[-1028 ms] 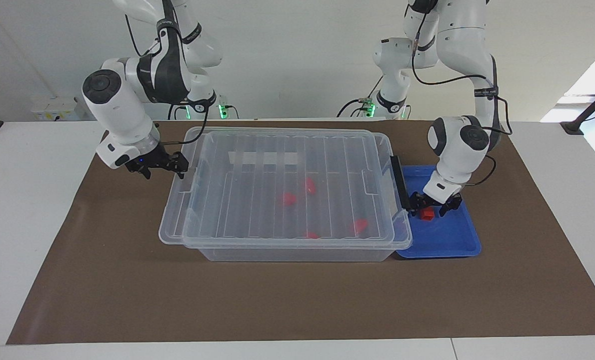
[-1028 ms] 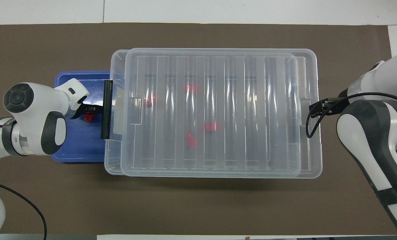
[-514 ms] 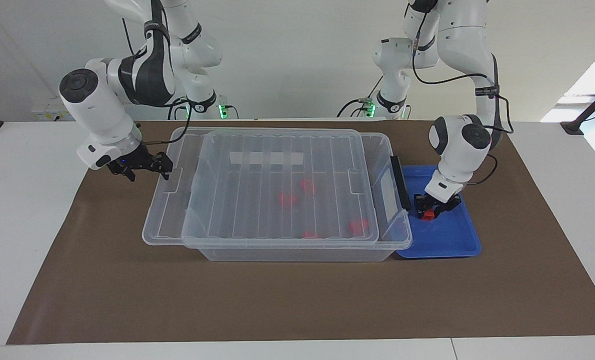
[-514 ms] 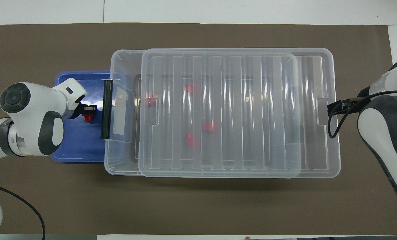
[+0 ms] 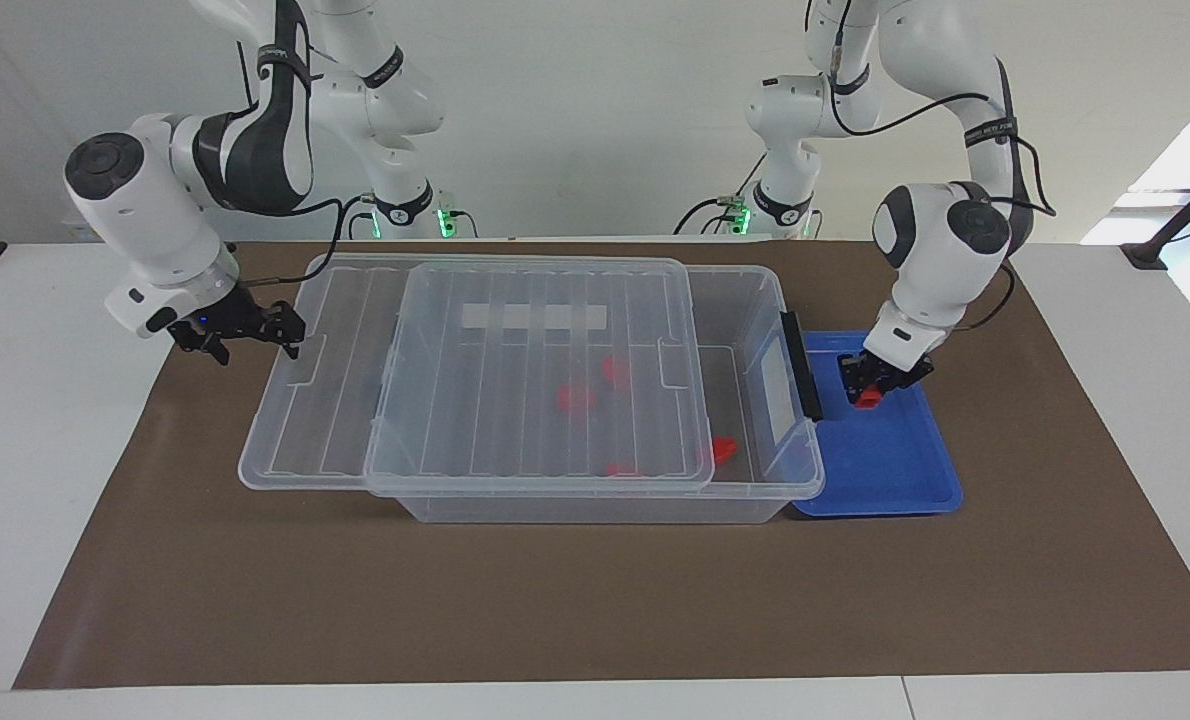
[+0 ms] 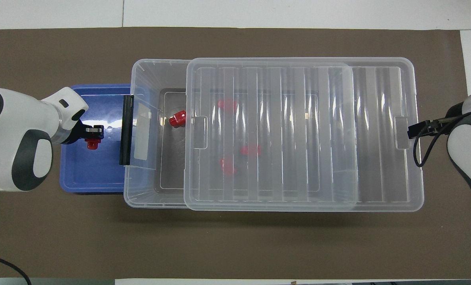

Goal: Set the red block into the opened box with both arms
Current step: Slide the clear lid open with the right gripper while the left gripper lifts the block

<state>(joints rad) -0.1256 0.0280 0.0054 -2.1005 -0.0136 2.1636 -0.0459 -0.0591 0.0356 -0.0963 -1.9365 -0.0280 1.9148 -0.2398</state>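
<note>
A: The left claw point(image 5: 870, 385) is pinching the red block point(image 5: 864, 399) over the blue tray point(image 5: 895, 470), clear of its floor. From overhead the block point(image 6: 91, 143) is pointing its narrower end toward the robots.

B: The right claw point(image 5: 247, 335) is dragging the ribbed clear lid point(image 5: 475, 375) by its end (its fingers are spread as wide as they go). The lid is lying partway off the box point(image 5: 755, 300) toward the right arm's end of the bench.

A: Overhead is showing one loose red piece point(image 6: 177, 118) uncovered inside the box.
</note>
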